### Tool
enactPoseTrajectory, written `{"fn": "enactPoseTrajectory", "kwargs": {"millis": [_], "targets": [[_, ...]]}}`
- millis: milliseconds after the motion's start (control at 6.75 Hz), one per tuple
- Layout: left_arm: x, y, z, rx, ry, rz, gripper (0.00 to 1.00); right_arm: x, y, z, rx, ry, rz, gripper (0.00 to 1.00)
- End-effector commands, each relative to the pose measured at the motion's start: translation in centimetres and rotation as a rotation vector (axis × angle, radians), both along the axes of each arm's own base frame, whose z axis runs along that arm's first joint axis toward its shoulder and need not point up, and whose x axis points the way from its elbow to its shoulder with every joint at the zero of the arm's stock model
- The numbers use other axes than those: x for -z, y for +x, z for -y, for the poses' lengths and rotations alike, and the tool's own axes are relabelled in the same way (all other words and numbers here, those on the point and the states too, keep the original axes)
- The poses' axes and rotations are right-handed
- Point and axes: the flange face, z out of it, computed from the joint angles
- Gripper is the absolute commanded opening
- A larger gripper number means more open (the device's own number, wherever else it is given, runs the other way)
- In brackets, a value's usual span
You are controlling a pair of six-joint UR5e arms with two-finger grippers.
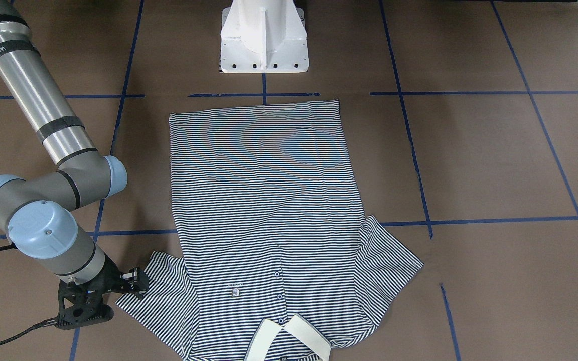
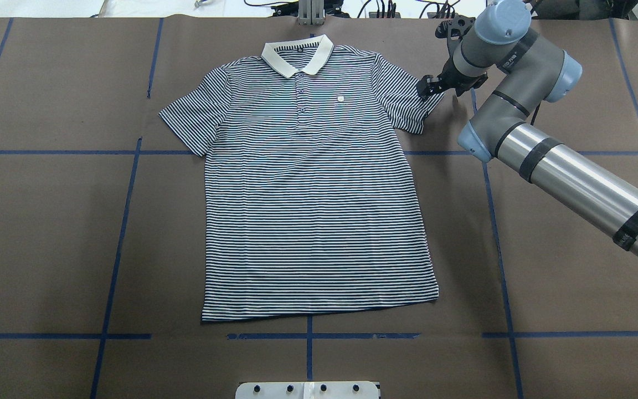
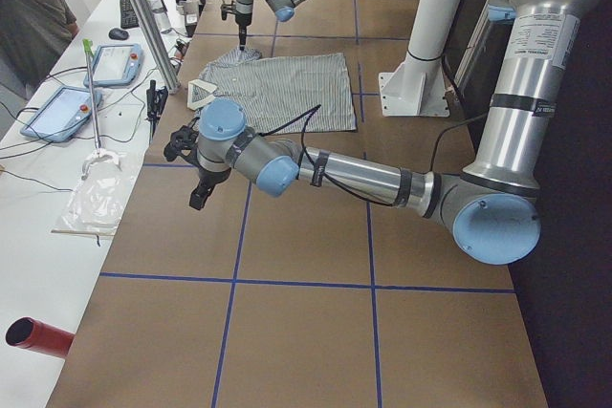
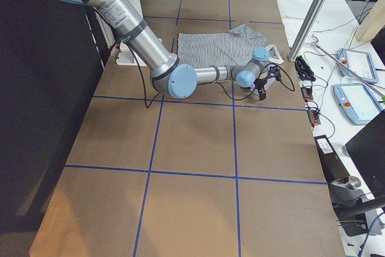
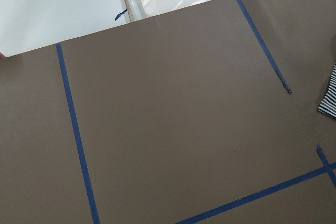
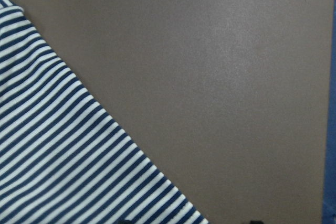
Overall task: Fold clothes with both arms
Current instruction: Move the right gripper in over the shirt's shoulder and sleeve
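The clothes, one navy-and-white striped polo shirt (image 2: pixel 313 194), lie flat and face up on the brown table, with the cream collar (image 2: pixel 297 55) at the far side from the robot. My right gripper (image 2: pixel 428 87) stands open at the outer hem of the sleeve (image 1: pixel 156 291) on my right. In the right wrist view the striped sleeve edge (image 6: pixel 63 156) runs between two dark fingertips at the bottom. My left gripper (image 3: pixel 196 193) hangs over bare table well off the shirt. It shows only in the exterior left view, so I cannot tell its state.
The white pedestal base (image 1: pixel 264 40) stands near the shirt's bottom hem. Blue tape lines (image 2: pixel 119 233) grid the table. A side bench along the far edge holds tablets (image 3: pixel 115 64), a plastic bag (image 3: pixel 96 203) and a red cylinder (image 3: pixel 38 336); a person (image 3: pixel 29 7) sits there.
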Motion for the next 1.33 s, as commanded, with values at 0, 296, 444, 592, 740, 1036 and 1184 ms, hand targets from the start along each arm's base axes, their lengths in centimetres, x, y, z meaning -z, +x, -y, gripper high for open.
{"fn": "enactPoseTrajectory", "kwargs": {"millis": [0, 296, 444, 592, 740, 1036, 1184], "targets": [[-0.1, 0.0, 0.0, -0.001, -0.001, 0.000, 1.00, 0.6, -0.2, 0.2, -0.001, 0.004, 0.000, 0.15], [-0.3, 0.0, 0.0, -0.001, -0.007, 0.001, 1.00, 1.4, -0.4, 0.5, 0.002, 0.012, 0.005, 0.00], [-0.3, 0.1, 0.1, -0.001, -0.006, 0.000, 1.00, 1.8, -0.5, 0.6, 0.003, 0.016, 0.008, 0.00], [-0.3, 0.1, 0.1, -0.001, 0.000, 0.000, 1.00, 3.1, -0.6, 0.8, 0.006, 0.026, 0.023, 0.00], [-0.3, 0.1, 0.1, -0.001, 0.000, 0.000, 1.00, 6.0, -0.6, 0.3, 0.030, 0.045, 0.077, 0.00], [-0.6, 0.0, 0.1, -0.001, -0.003, 0.000, 1.00, 11.1, 0.1, -1.7, 0.104, 0.049, 0.175, 0.00], [-0.5, 0.0, 0.1, -0.001, -0.001, 0.000, 1.00, 12.7, -1.0, -2.0, 0.114, 0.041, 0.169, 0.00]]}}
